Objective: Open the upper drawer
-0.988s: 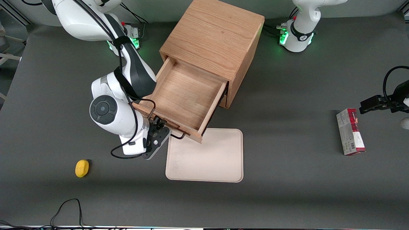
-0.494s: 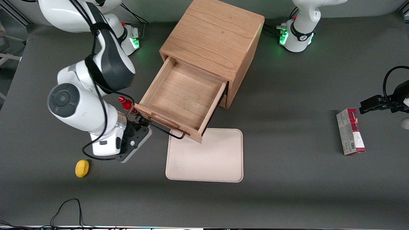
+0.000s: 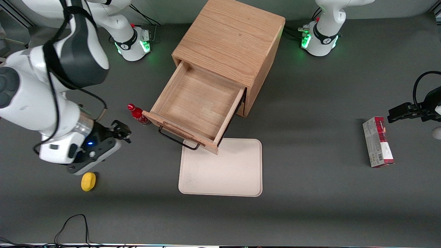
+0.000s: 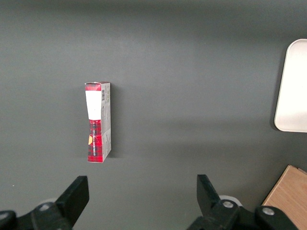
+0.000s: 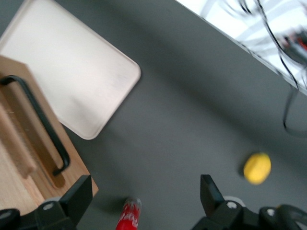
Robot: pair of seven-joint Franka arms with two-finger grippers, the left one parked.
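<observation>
One upper drawer (image 3: 200, 103) stands pulled far out of a boxy oak cabinet (image 3: 231, 41), its wide shallow tray bare inside. One thin black wire handle (image 3: 177, 137) runs along the drawer's front panel, facing the front camera. The drawer's front corner overhangs the edge of one cream tray (image 3: 224, 172), which lies flat on the dark grey table (image 3: 310, 206) nearer the front camera.

One small red bottle (image 3: 137, 113) stands just beside the drawer's front corner, toward the working arm's end of the table. One yellow lemon-shaped object (image 3: 88, 181) lies farther out that way and nearer the front camera. One red and white carton (image 3: 377, 142) lies well apart, toward the parked arm's end.

Wide bare table surrounds the cream tray on the sides away from the cabinet, and open surface separates the red bottle from the lemon-shaped object.

The gripper (image 3: 120, 132) hangs above the table clear of the drawer, toward the working arm's end, with the red bottle between it and the handle. Its fingers (image 5: 76, 199) are spread apart and hold nothing.
</observation>
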